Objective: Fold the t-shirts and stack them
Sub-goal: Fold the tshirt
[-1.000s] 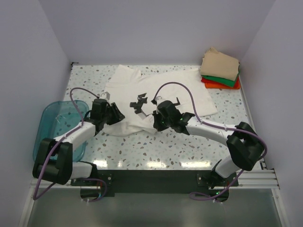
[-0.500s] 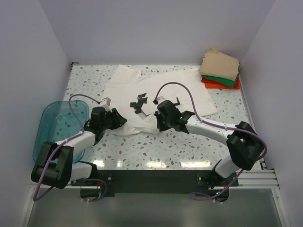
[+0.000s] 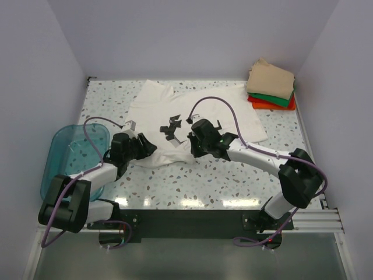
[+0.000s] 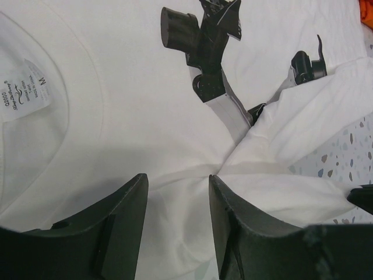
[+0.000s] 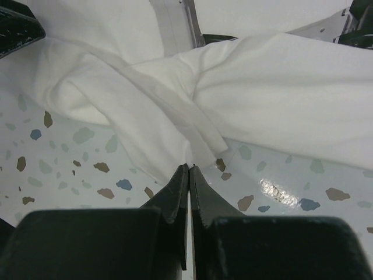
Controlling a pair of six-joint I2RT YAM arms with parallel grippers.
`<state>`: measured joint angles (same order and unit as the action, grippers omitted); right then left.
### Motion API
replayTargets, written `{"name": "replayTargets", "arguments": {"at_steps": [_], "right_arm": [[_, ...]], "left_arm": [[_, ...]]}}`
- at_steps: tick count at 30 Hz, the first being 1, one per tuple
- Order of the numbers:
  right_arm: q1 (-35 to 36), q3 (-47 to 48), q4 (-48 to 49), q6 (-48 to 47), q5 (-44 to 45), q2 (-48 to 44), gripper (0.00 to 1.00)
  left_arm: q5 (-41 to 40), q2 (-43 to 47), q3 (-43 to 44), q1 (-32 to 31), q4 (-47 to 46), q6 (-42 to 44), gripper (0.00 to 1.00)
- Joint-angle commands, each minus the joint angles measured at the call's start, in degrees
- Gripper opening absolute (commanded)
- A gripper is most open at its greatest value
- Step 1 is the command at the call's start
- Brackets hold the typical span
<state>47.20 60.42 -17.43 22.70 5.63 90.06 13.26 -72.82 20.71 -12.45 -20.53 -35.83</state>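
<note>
A large white t-shirt (image 3: 201, 102) with a black chest print (image 3: 170, 126) lies spread on the speckled table, its near hem bunched and partly folded over. My left gripper (image 3: 148, 148) (image 4: 178, 181) stands open at the shirt's near left edge, with cloth lying loose between its fingers. My right gripper (image 3: 188, 146) (image 5: 190, 166) is shut, its tips pinching a thin fold of the white t-shirt (image 5: 175, 116) at the hem. Folded tan (image 3: 270, 79), green (image 3: 275, 100) and orange-red (image 3: 258, 105) t-shirts sit stacked at the back right.
A translucent teal bin (image 3: 64, 157) hangs over the table's left edge beside the left arm. Purple walls close in the table on three sides. Bare speckled tabletop (image 3: 221, 184) shows in front of the shirt.
My left gripper has drawn back slightly and its jaws have spread a little wider. My right gripper has shifted slightly left and away, still shut.
</note>
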Motion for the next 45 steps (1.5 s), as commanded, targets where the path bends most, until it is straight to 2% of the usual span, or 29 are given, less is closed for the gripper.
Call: {"name": "replayTargets", "arguments": {"at_steps": [1,5,9,14,18,27,33,42,45], "right_arm": [[-0.09,3.56,-0.06,-0.11,2.19,0.29,0.0],[-0.35,7.95,0.99,-2.56,3.86,1.87,0.0],[-0.36,11.37,7.39,-6.87,2.55,2.57,0.0],[-0.35,13.49,11.27,-11.35,1.67,3.45,0.0],[-0.35,13.58,14.17,-12.24,0.87,3.45,0.0],[-1.41,17.35,19.36,-14.96,-2.37,8.46,0.0],[-2.02,24.29,20.07,-16.81,-4.48,13.64,0.0],[-2.99,28.08,21.56,-17.25,-5.54,17.78,0.0],[-3.08,29.39,21.74,-17.34,-5.54,19.36,0.0]], "left_arm": [[-0.43,-0.66,0.38,-0.21,-3.46,0.42,0.52],[-1.03,-1.19,1.26,-0.21,-1.63,-1.78,0.54],[-4.36,-0.92,2.92,-0.21,1.36,-5.82,0.54],[-11.4,-1.8,7.4,-0.12,9.88,-7.14,0.54],[-12.02,-2.16,11.54,-0.12,14.99,-5.74,0.54],[-11.5,-0.49,9.97,-0.12,14.65,-6.53,0.57],[-12.81,1.8,6.54,-0.03,12.54,-7.59,0.6],[-13.08,0.83,2.58,-0.03,7.62,-7.14,0.59],[-13.08,0.83,1.88,-0.03,7.35,-6.97,0.57]]}}
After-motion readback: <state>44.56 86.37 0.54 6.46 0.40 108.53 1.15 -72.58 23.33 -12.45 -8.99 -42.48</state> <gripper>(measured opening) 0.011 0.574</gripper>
